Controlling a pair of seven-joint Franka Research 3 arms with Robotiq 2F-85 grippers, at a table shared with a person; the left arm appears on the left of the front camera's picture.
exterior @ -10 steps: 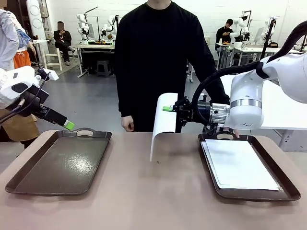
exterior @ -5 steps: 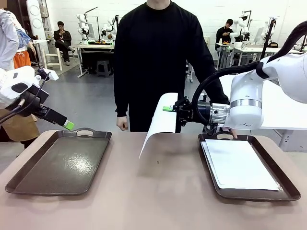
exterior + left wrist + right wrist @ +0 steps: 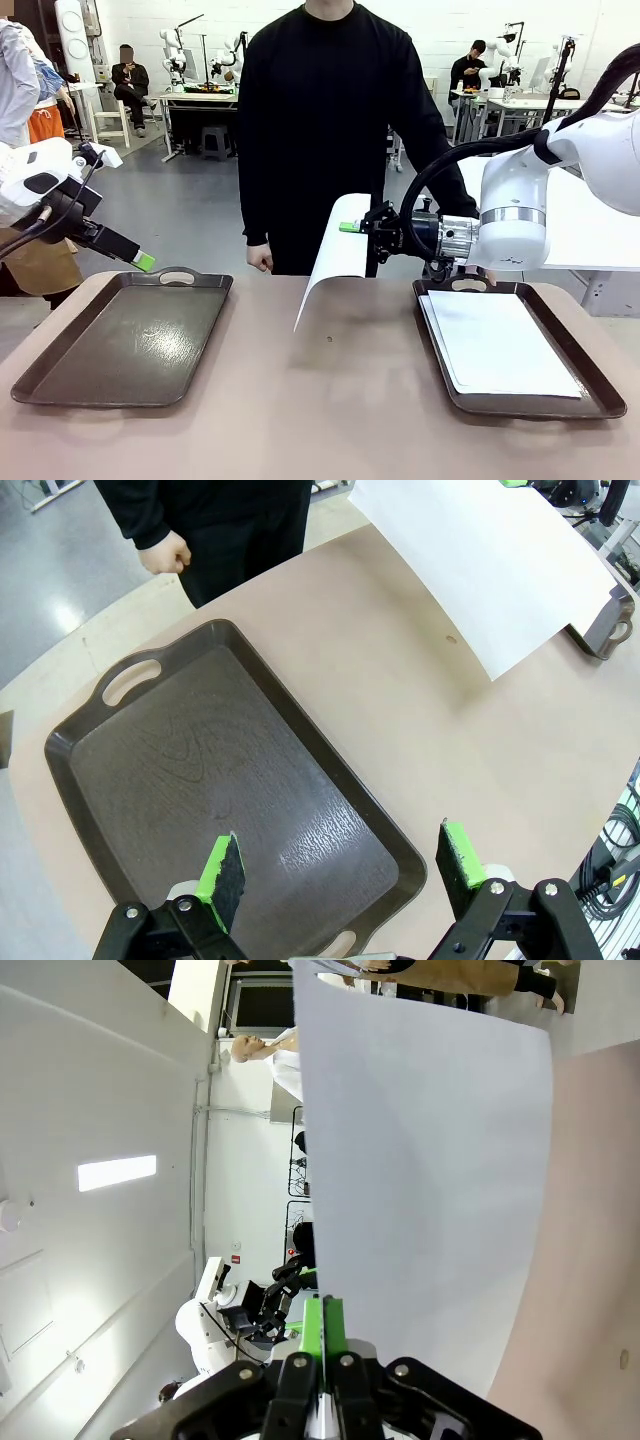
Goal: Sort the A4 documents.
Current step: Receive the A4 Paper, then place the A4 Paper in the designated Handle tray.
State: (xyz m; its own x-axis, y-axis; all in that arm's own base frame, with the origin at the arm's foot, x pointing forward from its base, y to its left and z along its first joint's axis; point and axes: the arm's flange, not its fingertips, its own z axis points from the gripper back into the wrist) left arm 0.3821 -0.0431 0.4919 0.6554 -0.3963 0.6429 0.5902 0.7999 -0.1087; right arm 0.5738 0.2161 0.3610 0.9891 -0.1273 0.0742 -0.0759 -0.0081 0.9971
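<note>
Careful: your right gripper [image 3: 349,227] pinches one A4 sheet [image 3: 335,255] by its top edge, drooping above the table's middle, so a fast swing toward the open-jawed left gripper [image 3: 340,875] could fold it or pull it free.

My right arm reaches in level above the table, wrist horizontal, with the right pincer [image 3: 349,227] pointing toward my left side. Its green pads [image 3: 324,1345] are pressed together, clamping the edge of a sheet [image 3: 337,253] that hangs below the fingertips. My left arm is raised at the side, with the left pincer [image 3: 342,868] angled downward, jaws spread wide and nothing between them.
</note>
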